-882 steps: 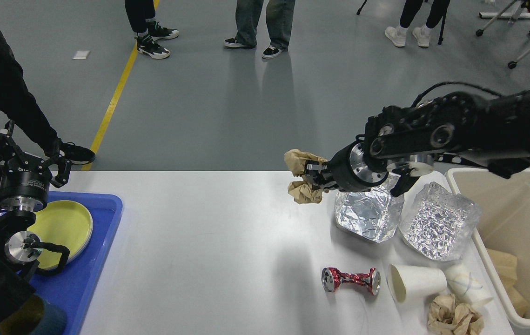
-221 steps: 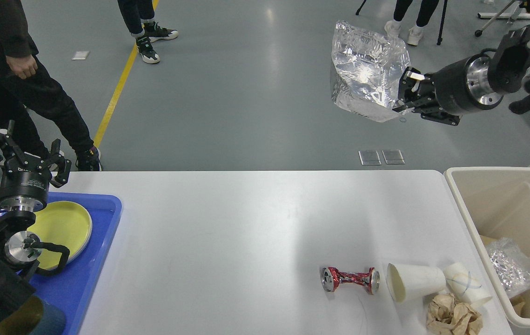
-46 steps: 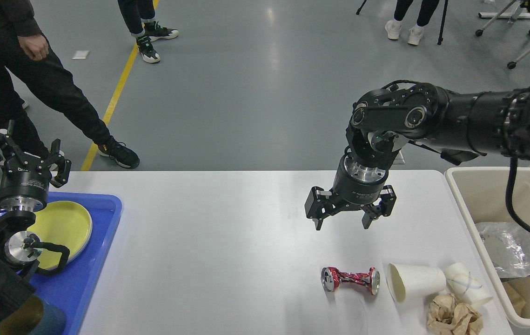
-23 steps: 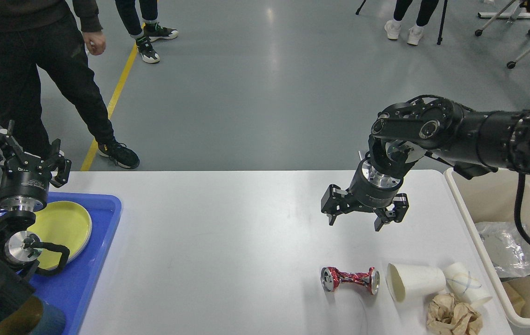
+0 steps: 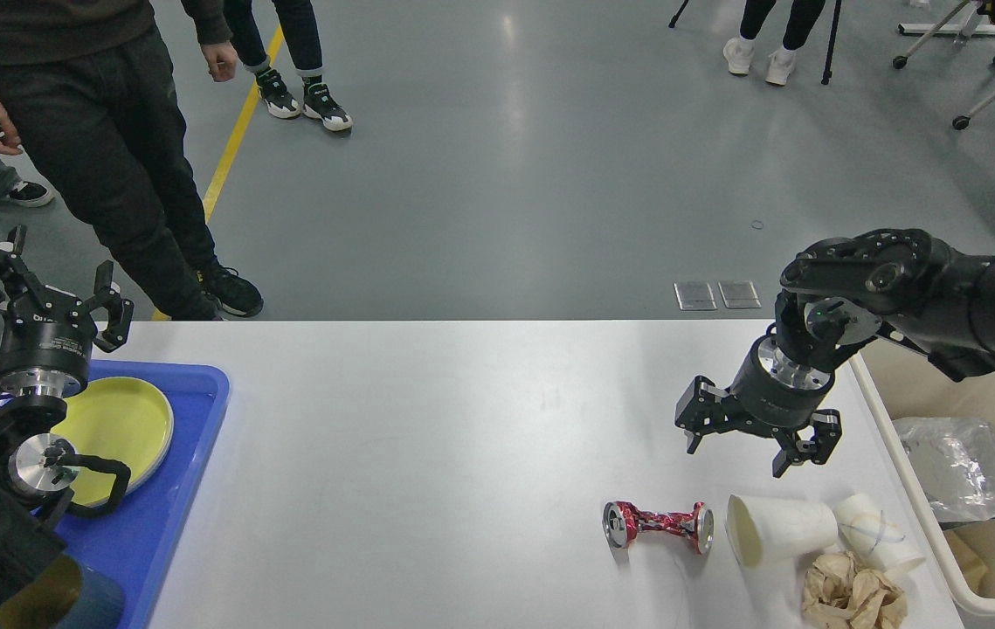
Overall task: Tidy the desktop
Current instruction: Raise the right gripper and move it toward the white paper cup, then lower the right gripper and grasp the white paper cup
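The right end effector (image 5: 757,443) is held above the right portion of the counter (image 5: 427,437), pointing downward, with its jaws spread wide and nothing between them. The left end effector (image 5: 43,293) is raised at the far left, above the blue tray (image 5: 191,489) holding a yellow plate (image 5: 126,428); its fingers are likewise parted and empty. The remaining litter is grouped at the near right corner of the counter: a crushed red can (image 5: 657,525), a white paper cup (image 5: 781,528) lying on its side, a second, smaller white cup (image 5: 877,528) just beside it, and a wad of brown paper (image 5: 851,594) nearest the edge. The larger cup lies directly below and slightly nearer the robot than the right end effector, so a short descent is judged sufficient. Its long axis runs left to right, mouth facing the can. The can lies on a similar left-to-right axis, just left of the cup. The right arm is by far the nearer one; the left is well apart from all litter. The beige bin (image 5: 925,533), already containing crumpled foil (image 5: 956,467), stands just right of the counter.
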Robot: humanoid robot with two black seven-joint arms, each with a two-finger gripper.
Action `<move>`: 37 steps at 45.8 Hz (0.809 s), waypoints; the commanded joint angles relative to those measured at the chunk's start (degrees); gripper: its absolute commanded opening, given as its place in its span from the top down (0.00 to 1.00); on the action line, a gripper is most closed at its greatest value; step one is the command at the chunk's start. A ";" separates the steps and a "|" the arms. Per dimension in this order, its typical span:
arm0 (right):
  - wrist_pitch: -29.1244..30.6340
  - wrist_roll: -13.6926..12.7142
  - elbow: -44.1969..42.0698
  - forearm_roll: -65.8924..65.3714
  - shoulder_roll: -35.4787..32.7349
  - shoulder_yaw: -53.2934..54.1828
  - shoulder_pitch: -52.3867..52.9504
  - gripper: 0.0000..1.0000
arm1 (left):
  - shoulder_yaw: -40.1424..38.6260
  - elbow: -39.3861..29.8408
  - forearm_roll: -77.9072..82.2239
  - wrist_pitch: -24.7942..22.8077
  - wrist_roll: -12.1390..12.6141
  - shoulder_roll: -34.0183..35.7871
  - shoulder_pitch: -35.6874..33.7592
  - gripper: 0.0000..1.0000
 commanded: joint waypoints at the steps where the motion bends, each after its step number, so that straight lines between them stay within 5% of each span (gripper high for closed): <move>1: -4.94 0.25 0.31 0.93 -2.42 0.53 -2.54 0.00 | 0.00 0.00 0.00 0.02 0.00 0.00 0.00 0.04; 23: -13.21 0.16 0.57 13.32 -8.32 2.02 -8.51 0.01 | 0.00 0.00 0.00 0.02 0.00 0.00 0.00 0.04; 37: -27.10 0.16 0.57 16.22 -8.23 2.29 -14.14 0.00 | 0.00 0.00 0.00 0.02 0.00 0.00 0.00 0.04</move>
